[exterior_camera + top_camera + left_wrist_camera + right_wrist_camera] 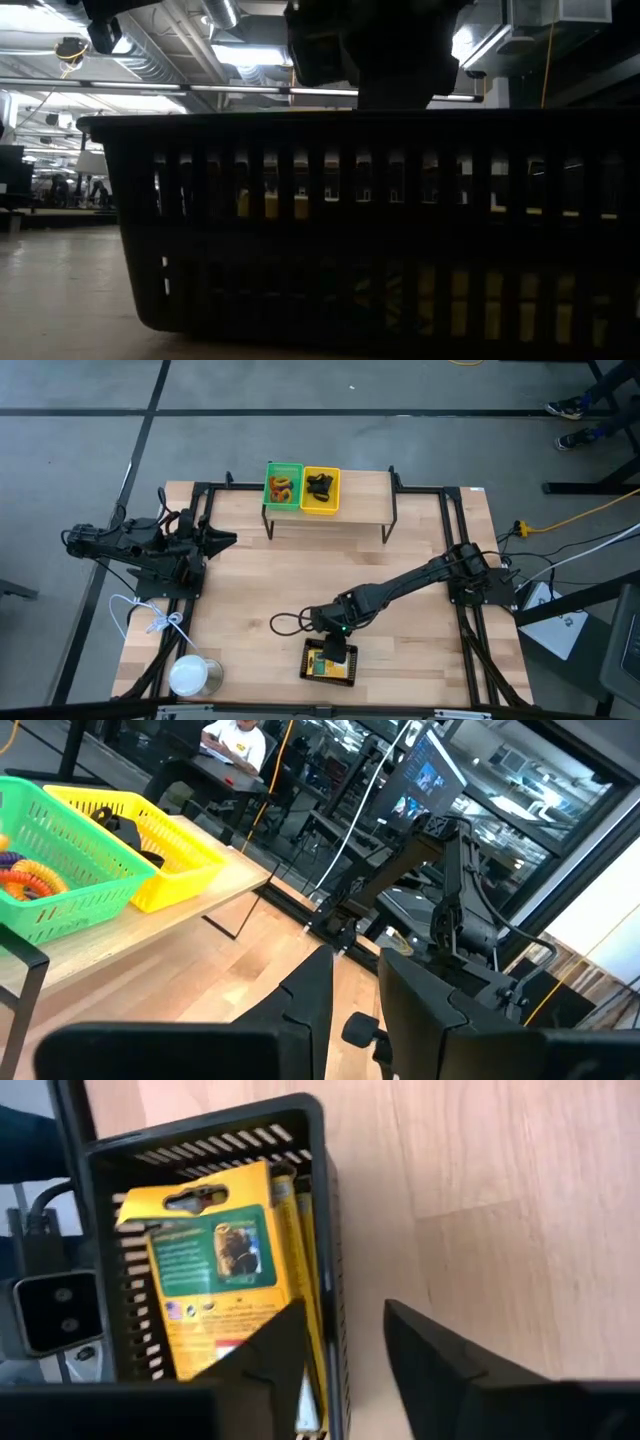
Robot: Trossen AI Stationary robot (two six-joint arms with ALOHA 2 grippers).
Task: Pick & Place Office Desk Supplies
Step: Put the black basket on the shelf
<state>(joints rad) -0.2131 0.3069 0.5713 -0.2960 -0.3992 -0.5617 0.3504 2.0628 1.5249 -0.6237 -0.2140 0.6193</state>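
we find the right claw [337, 653] extended over the black tray [330, 678] at the near edge of the bench [420, 580]. in the right wrist view its fingers [262, 1355] stand apart with the tray's side wall between them, one over the tray's inside, the other past its wall. the black tray holds yellow boxes [215, 1270] with green printed panels, the top one lying face up. in the low view the tray wall [380, 230] fills most of the frame, with the claw a dark mass just above its rim.

the left claw [225, 540] waits at the bench's left side, well apart from the trays; its fingers [310, 1005] show a gap and hold nothing.

on the raised shelf [330, 512] at the far side sit the green tray [283, 487] and the yellow tray [321, 490], touching side by side. the green tray holds orange loops [281, 488]; the yellow tray holds black clips [319, 485].

a dark cord loop [288, 623] hangs from the right arm's wrist. a white cord [150, 618] and a white can [192, 675] lie at the near left corner. a seated person [236, 740] shows beyond the bench in the left wrist view.
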